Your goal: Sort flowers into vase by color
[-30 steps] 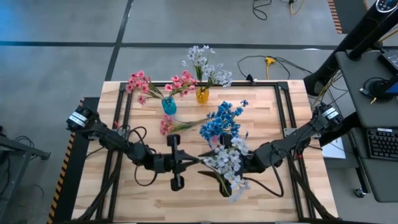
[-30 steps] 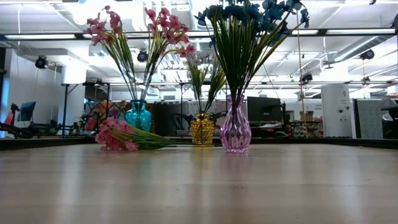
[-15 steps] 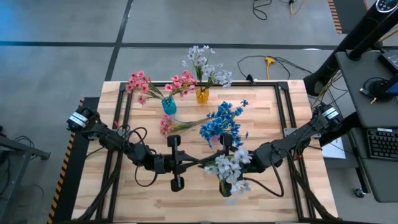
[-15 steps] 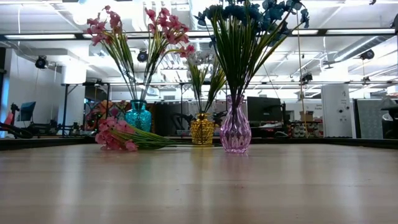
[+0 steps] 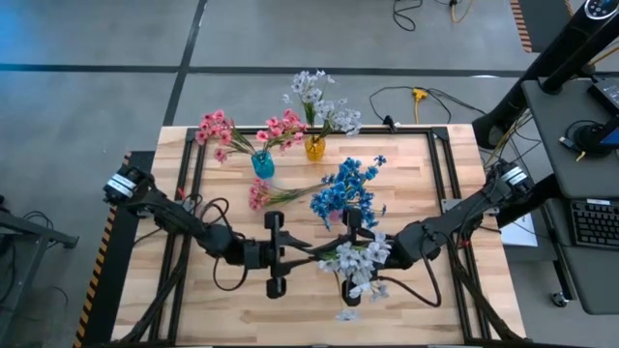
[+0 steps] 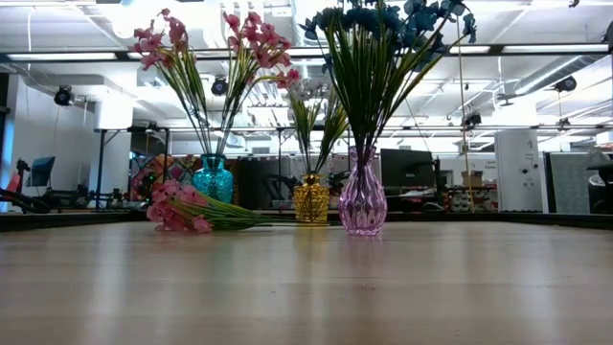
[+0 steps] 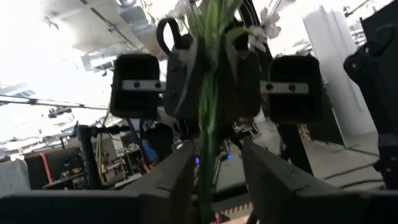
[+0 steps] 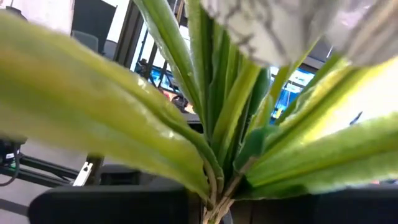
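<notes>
A robotics lab or workshop in a big open hall: the wooden tabletop [image 5: 426, 184] stands on a grey concrete floor [image 5: 97, 97] marked with dark lines, with loose cables [image 5: 406, 97] trailing behind it. To one side sits a desk with a keyboard [image 5: 592, 222] and dark equipment. Seen level across the tabletop, the room behind has an exposed ceiling with long strip lights [image 6: 536, 48], black frames and stands [image 6: 115, 163], monitors [image 6: 407, 168] and cluttered workbenches
</notes>
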